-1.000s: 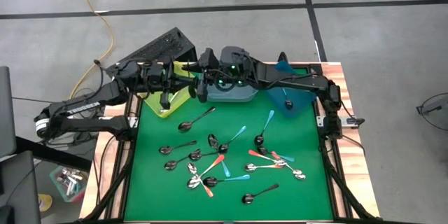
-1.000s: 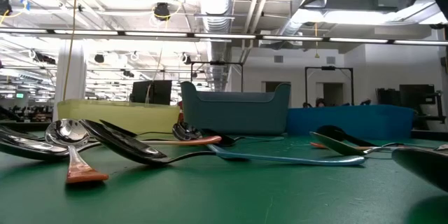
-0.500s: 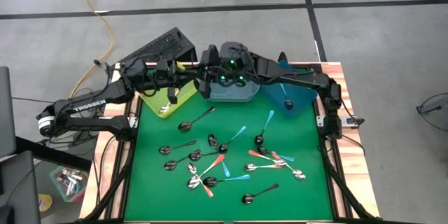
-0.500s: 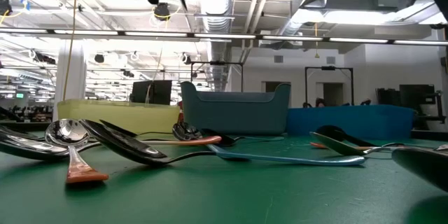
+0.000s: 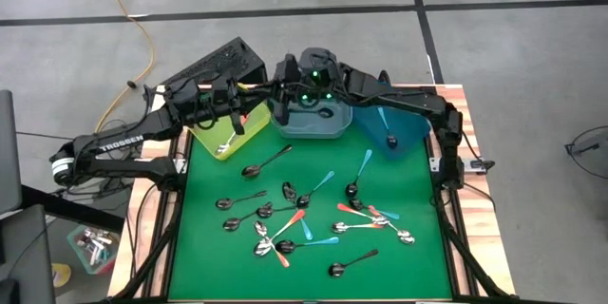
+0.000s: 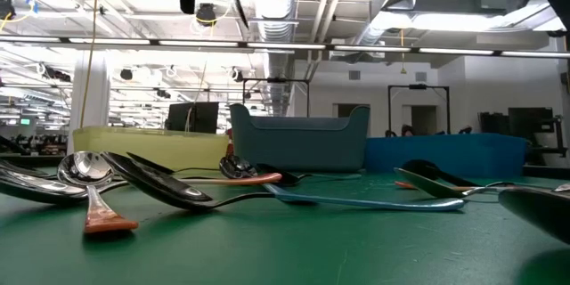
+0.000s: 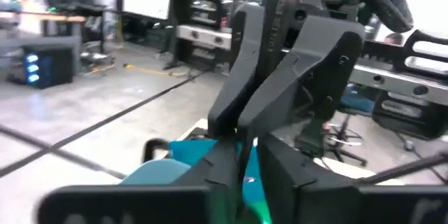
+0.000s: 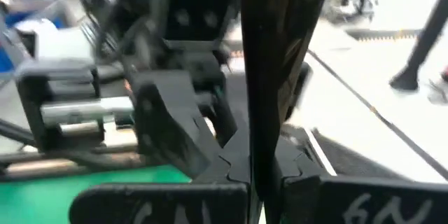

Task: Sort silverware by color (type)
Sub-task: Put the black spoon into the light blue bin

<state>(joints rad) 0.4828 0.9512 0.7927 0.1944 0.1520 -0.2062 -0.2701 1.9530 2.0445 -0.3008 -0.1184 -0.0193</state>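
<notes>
My two grippers meet in the air above the bins at the table's far side. My right gripper is shut on a dark metal spoon, which also shows in the left wrist view as a dark spoon. Facing it, my left gripper has its fingers a narrow gap apart. Several other spoons, with orange, teal or dark handles, lie scattered on the green mat. My right gripper pinches the spoon's dark handle between its two fingers, which come in about level from the table's right. The spoon stands upright above the fingers, lifted clear. My left gripper: I cannot tell whether its fingers touch the spoon.
Along the far edge stand a yellow-green bin, a grey-blue bin and a blue bin with a teal spoon inside. Wooden strips border the mat on both sides.
My right hand has shifted a little toward the table's far edge, staying close to my left gripper. My left gripper has crept toward the table's far edge and rolled at the wrist.
</notes>
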